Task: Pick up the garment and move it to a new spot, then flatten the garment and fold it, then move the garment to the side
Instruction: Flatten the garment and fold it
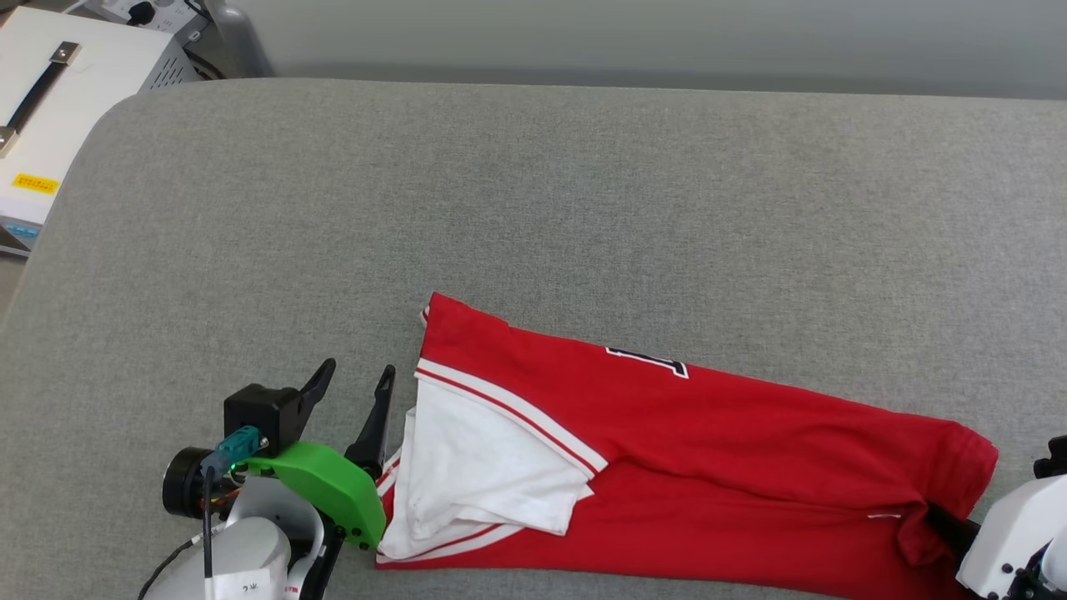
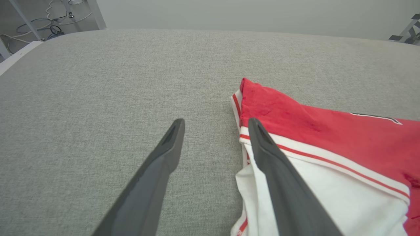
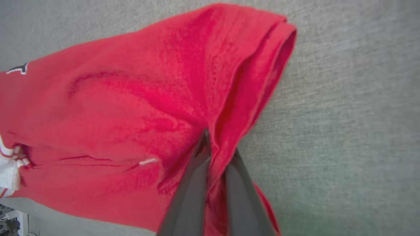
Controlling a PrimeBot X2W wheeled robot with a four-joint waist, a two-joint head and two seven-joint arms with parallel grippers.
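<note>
Garment handling, one moment in three views. Head view: the garment [image 1: 708, 467] lies as a long red band across the near part of the grey fabric surface [image 1: 533, 192], its white sleeve [image 1: 483, 467] with red-and-white striped trim uppermost at the left end, and a fragment of black, white-outlined print [image 1: 650, 360] at its far edge. The left gripper [image 1: 358, 367] stands just beside that left end, fingers spread and holding nothing. Left wrist view: one finger [image 2: 282, 177] of the left gripper [image 2: 216, 121] crosses the sleeve's edge; whether it touches the cloth cannot be told. Right wrist view: the right gripper [image 3: 218, 147] has its fingers pressed together on a ridge of red cloth near the hem at the garment's [image 3: 131, 114] right end. A white case [image 1: 50, 100] with a black handle sits beyond the surface's far left corner
</note>
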